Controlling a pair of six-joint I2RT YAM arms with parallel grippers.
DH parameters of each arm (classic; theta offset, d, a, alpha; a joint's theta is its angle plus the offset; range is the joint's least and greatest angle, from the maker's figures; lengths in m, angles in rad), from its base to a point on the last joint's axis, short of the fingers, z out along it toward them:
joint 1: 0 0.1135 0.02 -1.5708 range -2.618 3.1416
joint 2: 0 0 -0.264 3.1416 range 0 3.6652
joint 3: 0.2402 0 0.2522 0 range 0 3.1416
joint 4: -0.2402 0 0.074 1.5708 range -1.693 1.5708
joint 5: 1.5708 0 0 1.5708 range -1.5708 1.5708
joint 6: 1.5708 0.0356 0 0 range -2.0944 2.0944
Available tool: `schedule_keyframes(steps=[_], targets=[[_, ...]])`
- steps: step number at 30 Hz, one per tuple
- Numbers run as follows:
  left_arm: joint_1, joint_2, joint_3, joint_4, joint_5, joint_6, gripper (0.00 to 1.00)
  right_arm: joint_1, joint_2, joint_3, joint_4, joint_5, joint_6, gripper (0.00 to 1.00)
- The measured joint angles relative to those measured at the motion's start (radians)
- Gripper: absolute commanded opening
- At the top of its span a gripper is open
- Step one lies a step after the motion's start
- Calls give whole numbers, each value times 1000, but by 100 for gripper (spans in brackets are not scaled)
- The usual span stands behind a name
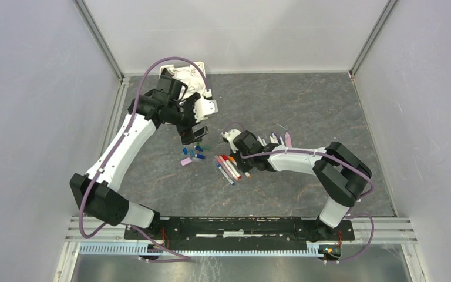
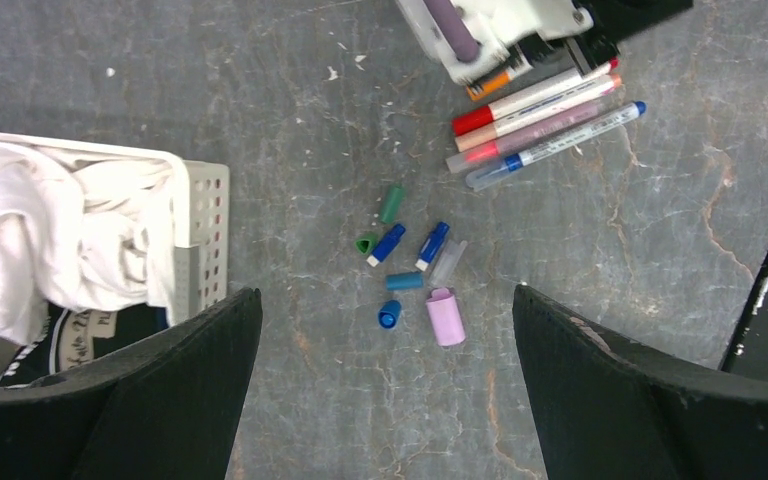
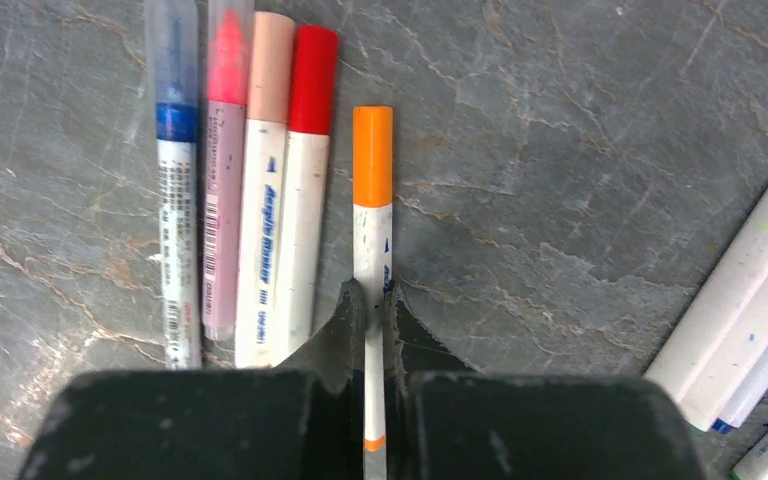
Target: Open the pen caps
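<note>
Short blue, green and pink pen caps point(image 2: 403, 281) lie clustered on the counter point(image 2: 610, 330) left of the pen row point(image 2: 545, 125), beneath the left hand point(image 1: 189, 134), its fingers wide apart. Only the right wrist view shows the right hand point(image 3: 372, 300) clamped on the white barrel of the orange-capped pen point(image 3: 371, 235).

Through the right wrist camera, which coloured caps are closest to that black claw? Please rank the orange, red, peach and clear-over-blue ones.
1. orange cap: straight ahead of the right gripper, on the orange pen it pinches.
2. red cap: just left of orange.
3. peach cap: next left, beside red.
4. clear cap over the blue tip: far left.
</note>
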Motion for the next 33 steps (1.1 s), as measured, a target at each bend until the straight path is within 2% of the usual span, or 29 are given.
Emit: schedule_keyframes(steps=[6,10,14,20,23,29,33], targets=[[0,13,-38,-21,32,29,100,-73,-31,-10,-27,-54,-27,0],[0,18,-82,-31,82,84,100,-127,-90,12,-97,-143,-51,0],[0,18,-124,-36,138,151,100,-172,-135,89,-139,-342,-61,0],[-4,25,-133,-63,227,237,98,-177,-140,156,-148,-635,-59,0],[-18,35,-135,-84,262,274,96,-174,-123,172,-152,-755,-52,0],[-55,45,-176,-125,304,333,91,-174,-80,212,-147,-882,-24,0],[-66,55,-200,-140,304,348,78,-174,-60,236,-136,-930,-2,0]])
